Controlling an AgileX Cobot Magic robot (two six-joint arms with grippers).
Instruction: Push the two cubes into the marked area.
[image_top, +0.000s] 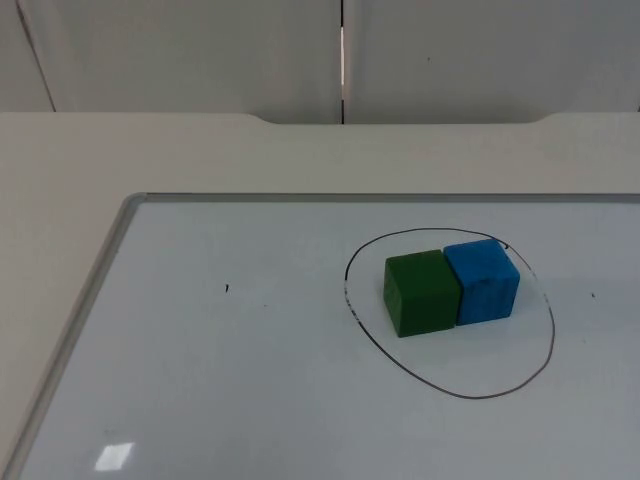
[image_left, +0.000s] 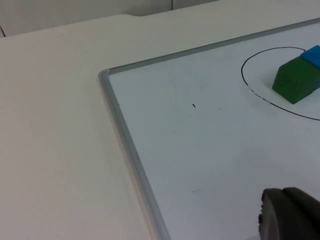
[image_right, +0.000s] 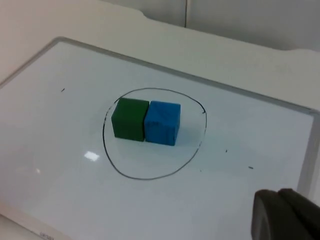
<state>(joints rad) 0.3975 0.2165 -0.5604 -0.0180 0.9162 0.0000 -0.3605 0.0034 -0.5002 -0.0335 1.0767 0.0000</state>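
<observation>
The green cube (image_top: 421, 293) and blue cube (image_top: 483, 281) touch inside the drawn ring (image_top: 452, 391) on the whiteboard (image_top: 200, 380) (light, stiff, probably easy sliders; push on a flat side); jaws' state: cannot tell.

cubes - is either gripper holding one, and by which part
Nothing is held. The green cube and blue cube sit touching inside the drawn oval on the whiteboard, clear of both grippers.

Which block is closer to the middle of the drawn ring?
The green cube. It sits near the ring's middle, while the blue cube beside it, touching it, is nearer the line on the right arm's side.
</observation>
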